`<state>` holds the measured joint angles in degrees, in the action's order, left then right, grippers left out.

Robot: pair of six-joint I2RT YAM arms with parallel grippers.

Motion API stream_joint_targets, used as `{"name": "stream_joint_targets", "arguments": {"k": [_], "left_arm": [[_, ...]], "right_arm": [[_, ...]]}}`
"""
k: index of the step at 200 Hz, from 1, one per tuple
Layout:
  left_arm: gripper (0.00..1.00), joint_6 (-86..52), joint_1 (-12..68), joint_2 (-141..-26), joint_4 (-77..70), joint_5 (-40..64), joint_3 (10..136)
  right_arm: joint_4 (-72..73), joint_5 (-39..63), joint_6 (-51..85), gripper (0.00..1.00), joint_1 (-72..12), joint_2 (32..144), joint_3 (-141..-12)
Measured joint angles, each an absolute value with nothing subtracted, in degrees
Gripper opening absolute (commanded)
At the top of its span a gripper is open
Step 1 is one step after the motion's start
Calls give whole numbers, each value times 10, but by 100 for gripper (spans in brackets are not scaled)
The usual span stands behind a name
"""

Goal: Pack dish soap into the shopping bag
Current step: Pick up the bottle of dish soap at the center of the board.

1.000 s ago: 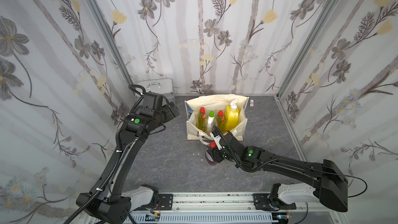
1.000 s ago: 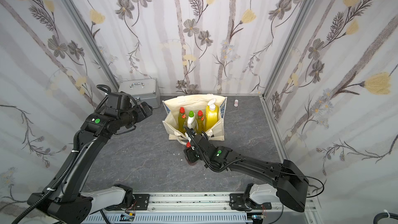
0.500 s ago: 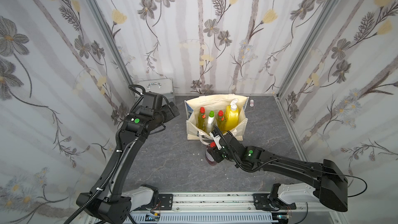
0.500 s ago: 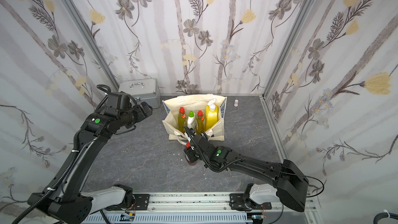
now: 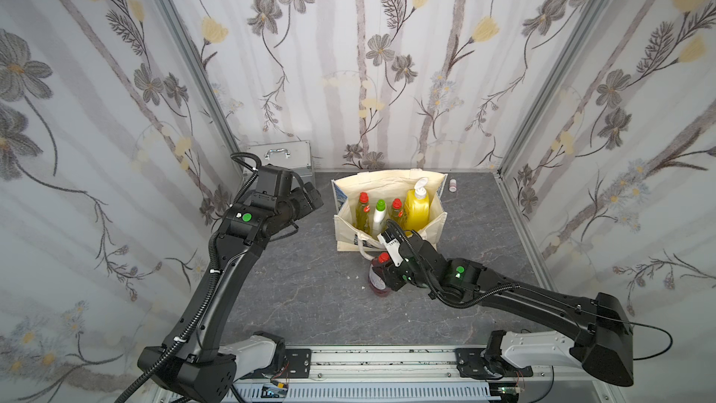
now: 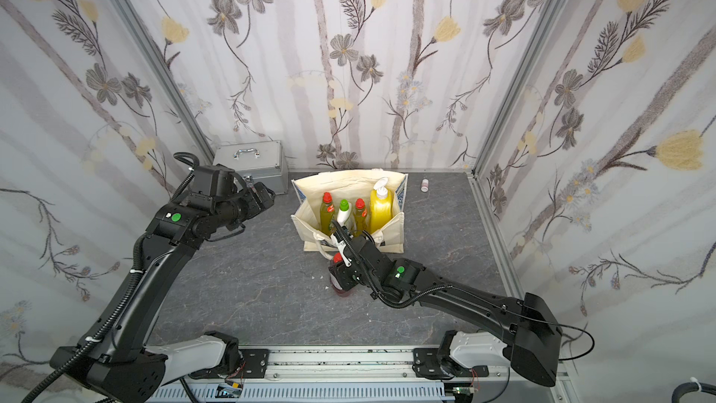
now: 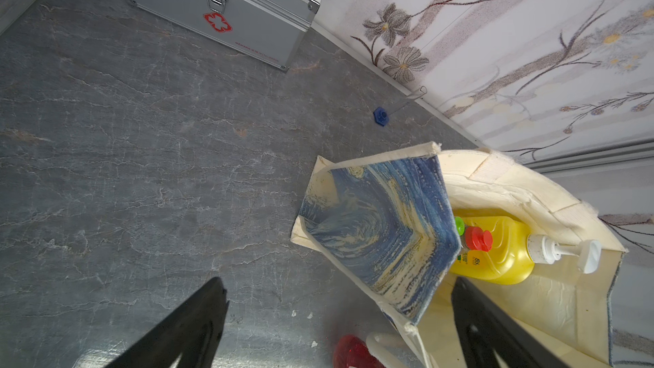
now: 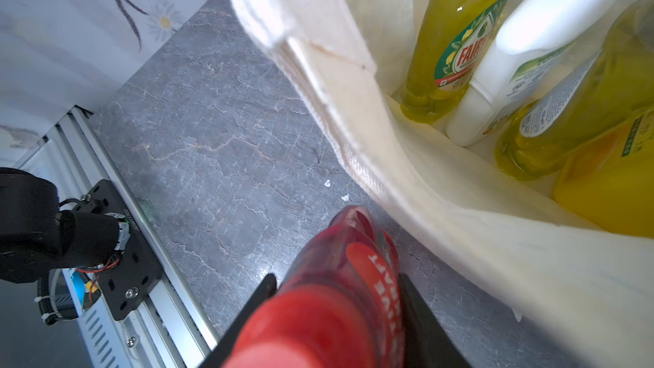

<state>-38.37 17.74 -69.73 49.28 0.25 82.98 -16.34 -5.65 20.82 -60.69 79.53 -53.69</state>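
**Q:** R gripper (image 8: 336, 288) status?

**A:** Clamped on red bottle (image 5: 377, 281), which is upright, just outside the shopping bag (image 5: 436, 222) at bag's 6 o'clock in both top views. L gripper (image 7: 336, 281) agape, empty, at 9 o'clock.

**Q:** Progress?

**A:** 4 bottles (image 6: 360, 211) in bag; 1 to load.

Silver case (image 7: 219, 5) with red cross, latched, by the wall. Blue hexagonal piece (image 7: 381, 115) on grey tabletop (image 7: 141, 171). Open bag (image 7: 382, 228), swirl print outward, holds a yellow pump bottle (image 7: 495, 253) beside a red cap (image 7: 477, 238) and a green cap (image 7: 459, 225). A red bottle (image 7: 354, 352) stands just outside. Black fingers (image 7: 191, 327) spread wide.
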Motion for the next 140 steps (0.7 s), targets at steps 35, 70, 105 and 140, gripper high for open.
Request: {"name": "stream_joint_targets", "arguments": {"k": [35,70,105,140], "left_arm": [[100,-389,177,-695,492,3,812],[100,-394,177,-694,485,8,801],[100,-399,177,-694,471,9,796],[100,-409,177,-695,464,12,789]], "right_arm": [[-186,-39,218,28,-607,750,-550],[-217,-32,219,29,-607,695,-587],[-255,-34,218,29,-604,670,-658],[-293,-41,214,29,-598,679,-752]]}}
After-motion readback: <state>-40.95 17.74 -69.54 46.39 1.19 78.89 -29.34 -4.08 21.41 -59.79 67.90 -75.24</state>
